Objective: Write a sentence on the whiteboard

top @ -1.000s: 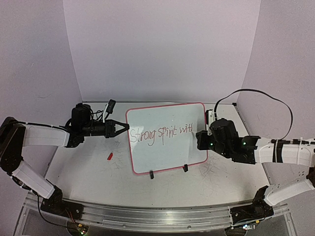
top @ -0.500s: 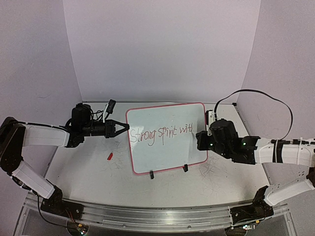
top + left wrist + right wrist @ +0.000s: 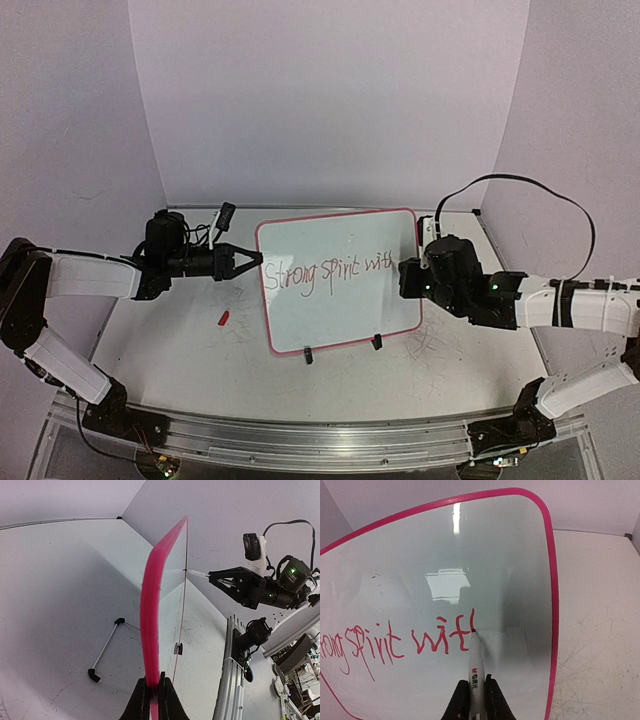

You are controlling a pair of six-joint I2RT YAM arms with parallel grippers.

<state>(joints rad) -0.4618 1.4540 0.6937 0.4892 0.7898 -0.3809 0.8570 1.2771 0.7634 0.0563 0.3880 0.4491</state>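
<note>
The whiteboard stands on the bench, the left fingers pinching its edge. The right fingers pinch the marker, its tip touching after "wit" in the sentence. Best to press lightly and keep the stroke level.

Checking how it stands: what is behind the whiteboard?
Behind the whiteboard, the left wrist view shows a thin wire prop with black feet on the table. From above, the board covers it.

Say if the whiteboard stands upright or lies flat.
Upright, leaning back: the whiteboard stands on its black feet, the left fingers pinching its rim.
</note>
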